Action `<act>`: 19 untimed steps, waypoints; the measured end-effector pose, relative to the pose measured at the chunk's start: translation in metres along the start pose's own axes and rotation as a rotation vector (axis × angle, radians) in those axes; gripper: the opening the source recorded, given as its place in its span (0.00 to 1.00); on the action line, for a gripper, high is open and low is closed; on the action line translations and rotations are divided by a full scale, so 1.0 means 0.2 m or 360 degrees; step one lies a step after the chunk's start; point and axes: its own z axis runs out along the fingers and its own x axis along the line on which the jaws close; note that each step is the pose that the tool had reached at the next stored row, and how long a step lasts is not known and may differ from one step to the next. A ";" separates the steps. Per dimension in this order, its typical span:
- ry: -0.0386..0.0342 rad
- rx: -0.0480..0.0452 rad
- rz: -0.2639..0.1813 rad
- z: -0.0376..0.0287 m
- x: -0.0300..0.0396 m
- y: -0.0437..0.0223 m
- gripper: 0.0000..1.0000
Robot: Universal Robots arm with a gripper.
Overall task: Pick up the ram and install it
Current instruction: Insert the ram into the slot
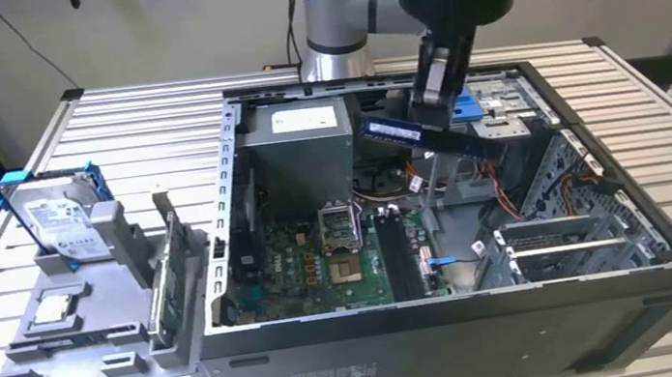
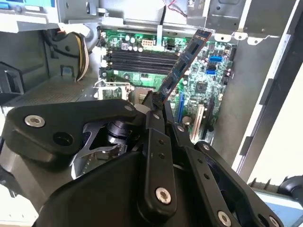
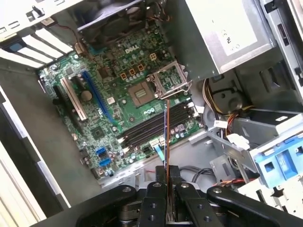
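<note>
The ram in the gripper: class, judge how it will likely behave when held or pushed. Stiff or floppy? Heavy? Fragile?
Probably stiff: the ram juts straight from the gripper without sagging. Likely light for its length: it is a thin flat stick, a line edge-on in the first wrist view. Perhaps fragile if pushed sideways, being so thin.

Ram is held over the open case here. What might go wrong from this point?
1. In the exterior view the ram, pinched in the claw, hangs tilted above the motherboard. It may meet the memory slots at an angle and jam.
2. In the first wrist view, loose cables lie beside the slots and might snag the stick on its way down.
</note>
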 end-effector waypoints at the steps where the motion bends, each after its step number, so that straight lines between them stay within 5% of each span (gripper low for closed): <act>1: 0.0000 0.0001 0.0021 0.000 0.000 0.000 0.15; 19: 0.0005 0.0025 0.0365 0.005 0.000 0.000 0.15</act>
